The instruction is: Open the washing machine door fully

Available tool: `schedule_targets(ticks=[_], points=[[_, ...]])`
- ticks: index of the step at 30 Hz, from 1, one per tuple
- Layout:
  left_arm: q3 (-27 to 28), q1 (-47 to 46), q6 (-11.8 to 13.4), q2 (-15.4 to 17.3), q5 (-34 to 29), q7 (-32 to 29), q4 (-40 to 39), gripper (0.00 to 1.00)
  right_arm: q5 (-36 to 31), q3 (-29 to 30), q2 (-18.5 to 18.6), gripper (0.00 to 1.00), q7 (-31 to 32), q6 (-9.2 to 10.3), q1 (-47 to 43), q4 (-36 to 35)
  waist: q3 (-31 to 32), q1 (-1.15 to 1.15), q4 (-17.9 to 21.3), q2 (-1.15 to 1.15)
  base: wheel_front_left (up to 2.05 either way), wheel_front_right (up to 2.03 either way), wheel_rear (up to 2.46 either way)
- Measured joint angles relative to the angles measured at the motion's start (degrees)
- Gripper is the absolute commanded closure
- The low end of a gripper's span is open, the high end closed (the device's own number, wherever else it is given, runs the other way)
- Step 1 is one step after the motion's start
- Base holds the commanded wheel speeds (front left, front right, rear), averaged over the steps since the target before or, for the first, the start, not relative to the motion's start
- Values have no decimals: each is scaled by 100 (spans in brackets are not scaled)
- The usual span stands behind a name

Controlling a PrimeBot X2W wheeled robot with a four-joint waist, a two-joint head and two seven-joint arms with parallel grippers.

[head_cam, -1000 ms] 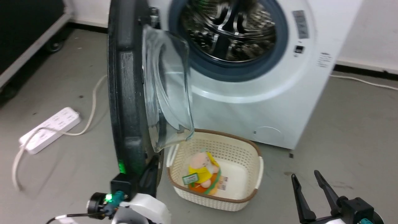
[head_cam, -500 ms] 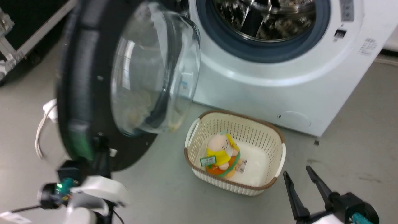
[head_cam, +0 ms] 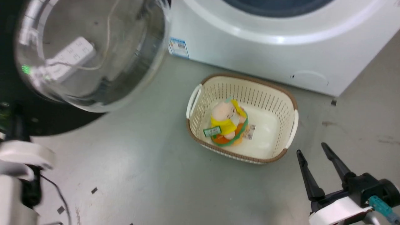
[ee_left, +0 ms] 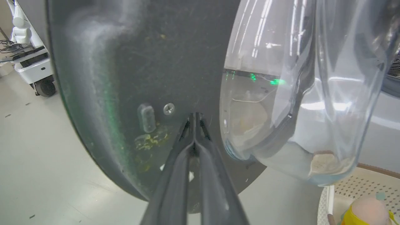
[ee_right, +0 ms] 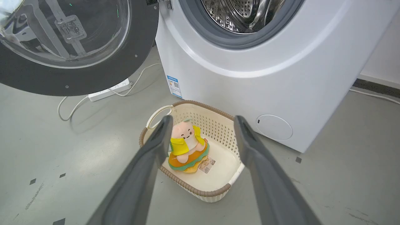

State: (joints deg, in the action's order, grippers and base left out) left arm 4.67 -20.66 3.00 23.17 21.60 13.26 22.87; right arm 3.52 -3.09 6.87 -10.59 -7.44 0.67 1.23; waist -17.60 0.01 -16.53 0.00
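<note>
The washing machine door (head_cam: 47, 122), a black disc with a bulging clear glass bowl (head_cam: 90, 53), stands swung far out at the upper left of the head view. In the left wrist view my left gripper (ee_left: 194, 117) is shut, holding nothing, with its tips against the door's (ee_left: 125, 62) black inner face beside a screw. My pale left forearm (head_cam: 22, 156) sits below the door. My right gripper (head_cam: 311, 148) hangs open and empty at the lower right, well clear of the door (ee_right: 93, 84). The steel drum (ee_right: 243, 15) lies exposed.
A cream basket (head_cam: 290, 103) holding a plush toy (head_cam: 226, 122) stands on the grey floor before the white machine (head_cam: 250, 47). A small round white flap (ee_right: 274, 127) sits low on the machine's front. A power strip (ee_right: 109, 92) with its cable lies behind the door.
The door has swung from edge-on to far open, leftward, with my shut left gripper against it. The head camera has shifted down. The right gripper stays open.
</note>
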Motion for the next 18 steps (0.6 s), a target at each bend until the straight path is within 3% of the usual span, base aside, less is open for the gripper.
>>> schedule_targets(ticks=[11,18], points=[[457,-958,-202,583,33,136,988,100,-46,91,142,0,152,0,65,-377,-547,0,144,0,0,0,0],[601,-974,-304,601,-301,142,872,100,-44,125,98,0,123,0,73,-347,-386,-1,242,0,0,0,0]])
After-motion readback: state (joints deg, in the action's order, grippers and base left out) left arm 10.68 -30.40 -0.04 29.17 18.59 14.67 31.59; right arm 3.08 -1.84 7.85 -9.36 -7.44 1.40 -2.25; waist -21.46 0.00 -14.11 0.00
